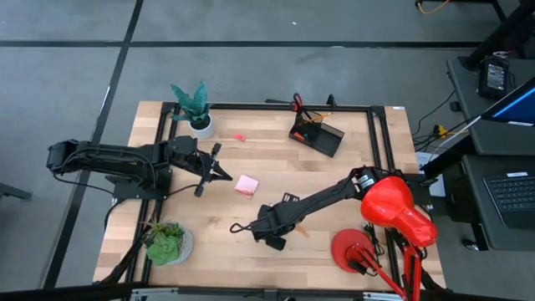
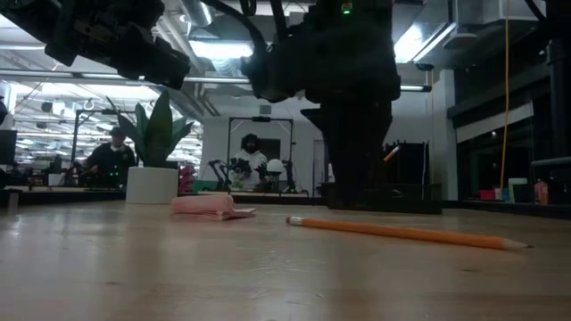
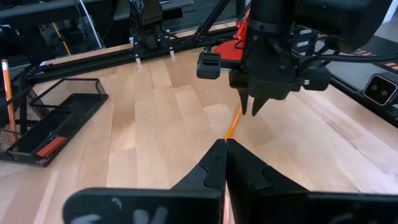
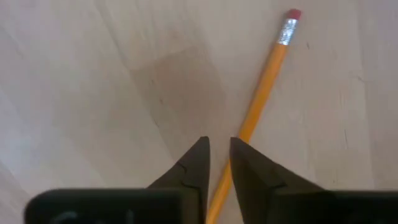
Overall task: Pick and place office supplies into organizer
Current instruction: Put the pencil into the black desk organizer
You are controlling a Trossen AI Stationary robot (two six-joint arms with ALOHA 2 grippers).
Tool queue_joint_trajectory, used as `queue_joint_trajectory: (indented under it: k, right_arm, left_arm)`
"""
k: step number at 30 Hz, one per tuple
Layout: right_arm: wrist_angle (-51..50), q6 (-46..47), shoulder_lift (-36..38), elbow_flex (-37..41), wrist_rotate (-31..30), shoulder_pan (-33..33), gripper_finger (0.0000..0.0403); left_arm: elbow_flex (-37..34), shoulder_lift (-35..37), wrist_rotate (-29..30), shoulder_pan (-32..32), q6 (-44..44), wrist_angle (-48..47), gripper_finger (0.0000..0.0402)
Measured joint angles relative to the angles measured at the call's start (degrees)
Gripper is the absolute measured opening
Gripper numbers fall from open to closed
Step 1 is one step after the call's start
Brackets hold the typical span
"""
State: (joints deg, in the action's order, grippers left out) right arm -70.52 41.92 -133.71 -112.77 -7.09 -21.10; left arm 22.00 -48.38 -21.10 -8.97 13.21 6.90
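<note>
Above pale wood-grain table (image 4: pixel 93 74), the right claw (image 4: pixel 219 163) hangs slightly parted over a slim hexagonal orange pencil (image 4: pixel 261 93).

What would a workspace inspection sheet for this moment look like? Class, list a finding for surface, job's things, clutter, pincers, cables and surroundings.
Surface: wooden table, black rails along its edges.
Job's things: orange pencil lying flat; pink sticky-note pad mid-table; black mesh organizer at the far edge, scissors and a pencil upright in it, a small red item in its tray.
Clutter: two potted plants on the left side; red desk lamp on the right.
Pincers: left pincer shut, empty; right pincer slightly parted over the pencil, not gripping it.
Cables: yellow cable beside the table.
Surroundings: people at benches behind; laptop to the right.
</note>
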Motion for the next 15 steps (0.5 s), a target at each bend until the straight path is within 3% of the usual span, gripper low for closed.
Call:
queue_joint_trajectory:
  k: [15]
  right_arm:
    - [-4.6,-0.7,4.7,-0.1,-4.6,1.3,0.0173]
  left_arm:
    - [0.0,0.0,0.0,0.0,0.0,-0.8,0.0003]
